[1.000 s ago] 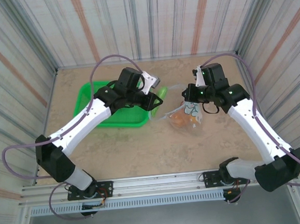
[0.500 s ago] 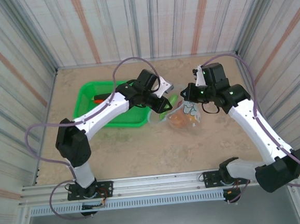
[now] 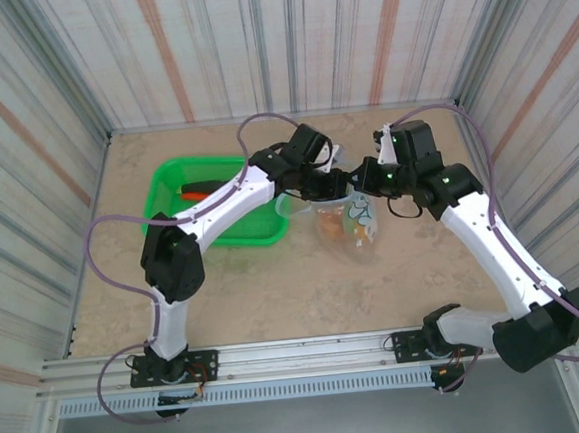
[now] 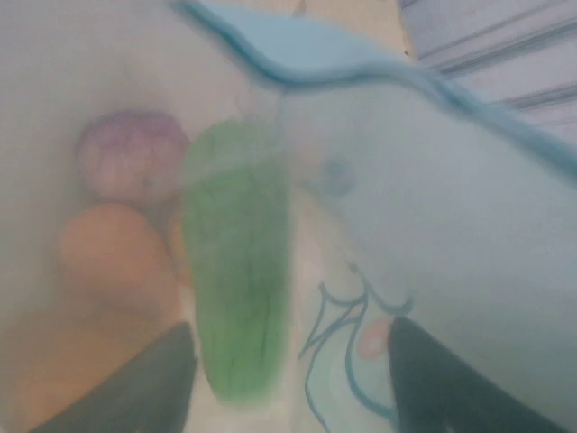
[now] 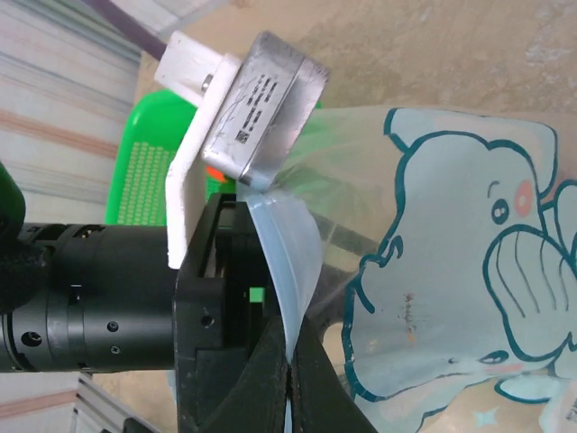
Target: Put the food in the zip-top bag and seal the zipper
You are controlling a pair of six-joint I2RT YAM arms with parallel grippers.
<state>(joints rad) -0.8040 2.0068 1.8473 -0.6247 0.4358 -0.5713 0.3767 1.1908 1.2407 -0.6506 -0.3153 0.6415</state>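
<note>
The clear flexible plastic zip-top bag with the light blue cartoon print (image 3: 358, 223) lies on the sandy desk (image 3: 255, 289) just beside the green mesh plastic basket (image 3: 171, 178), and its mouth is held up by the right hand (image 5: 288, 361), whose fingers are closed tight on the thin pale blue zipper strip (image 5: 284, 244). The left hand (image 4: 293, 327) is seen deep in that mouth, its fingers spread well wider than the green toy cucumber (image 4: 239, 271) between them and gripping nothing. The cucumber rests inside the film next to a round orange piece (image 4: 113, 257) and a round purple piece (image 4: 126, 153). The main hazard is judged to be the way out: with the fingers this far apart, the thin film could be snagged on a fingertip and the whole bag dragged along, so that the strip is torn from the right hand's narrow pinch or the pieces are spilled onto the desk. The cucumber could also be carried back out if it is touching the nearer finger; whether it touches cannot be told, as the left wrist view is blurred. If it is left lying long-ways near the mouth, the zipper may be blocked when sealing is attempted. An orange carrot (image 3: 202, 191) is seen in the basket, so the mouth must be kept open for another piece, and a sagging lip would make that entry likely to miss.
</note>
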